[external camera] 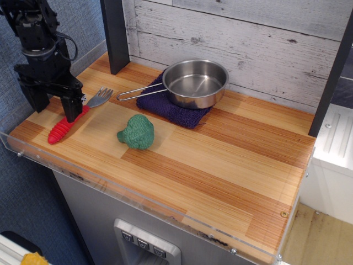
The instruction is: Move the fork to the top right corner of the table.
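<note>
The fork [62,130] lies at the table's [231,165] left front end, red ribbed handle pointing to the front left, silver tines [100,97] pointing toward the pan. My black gripper [54,108] hangs low over the upper part of the handle with its jaws open. Its right finger [70,109] stands at or on the handle and its left finger [38,99] is off to the handle's left. I cannot tell whether the fingers touch the fork.
A steel pan [196,83] with a thin wire handle [135,93] sits on a purple cloth [172,109] at the back. A green broccoli toy [137,131] lies right of the fork. A dark post [115,33] stands at the back left. A clear acrylic rim [138,194] edges the front.
</note>
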Controlling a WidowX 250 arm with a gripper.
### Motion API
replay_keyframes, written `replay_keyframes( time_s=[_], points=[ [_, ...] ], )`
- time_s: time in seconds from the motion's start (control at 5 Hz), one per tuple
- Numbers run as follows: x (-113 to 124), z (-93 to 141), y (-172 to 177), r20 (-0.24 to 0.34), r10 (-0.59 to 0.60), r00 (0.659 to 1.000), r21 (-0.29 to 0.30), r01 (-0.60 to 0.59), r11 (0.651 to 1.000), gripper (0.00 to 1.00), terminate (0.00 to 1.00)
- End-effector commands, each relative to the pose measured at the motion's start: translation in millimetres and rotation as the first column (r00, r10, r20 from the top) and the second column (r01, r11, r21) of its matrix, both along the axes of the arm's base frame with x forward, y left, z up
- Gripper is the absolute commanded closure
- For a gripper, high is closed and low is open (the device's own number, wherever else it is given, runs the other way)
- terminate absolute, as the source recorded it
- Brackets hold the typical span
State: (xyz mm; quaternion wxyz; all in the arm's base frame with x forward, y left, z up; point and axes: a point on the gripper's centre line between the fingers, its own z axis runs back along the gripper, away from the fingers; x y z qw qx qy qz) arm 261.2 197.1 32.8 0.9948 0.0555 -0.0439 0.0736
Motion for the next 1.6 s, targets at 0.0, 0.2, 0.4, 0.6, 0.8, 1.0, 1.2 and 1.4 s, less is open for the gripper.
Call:
replay_keyframes(
  time_s=[0.0,0.2,0.4,0.6,0.8,1.0,1.2,1.4],
  points=[
    [4.9,-3.3,8.1,0.027,0.042,0.999,-0.04,-0.041,0.998,0.0,0.0],
    [5.8,-8.9,5.0,0.015,0.047,0.999,-0.051,-0.046,0.998,0.0,0.0],
    [4.8,-6.4,-2.8,0.023,0.043,0.999,-0.059,-0.042,0.997,1.0,0.0],
    [2.2,-1.3,-9.4,0.024,0.031,0.999,-0.059,-0.029,0.998,1.0,0.0],
    [-5.2,16.0,-11.4,0.066,0.041,0.997,-0.079,-0.036,0.996,1.0,0.0],
    [-13.2,42.9,-17.5,0.102,0.05,0.993,-0.086,-0.042,0.995,1.0,0.0],
    [-17.5,81.3,-39.1,0.149,0.017,0.989,-0.101,-0.002,0.995,1.0,0.0],
    [-12.9,103.0,-76.3,0.147,-0.049,0.988,-0.128,0.068,0.989,1.0,0.0]
  ],
)
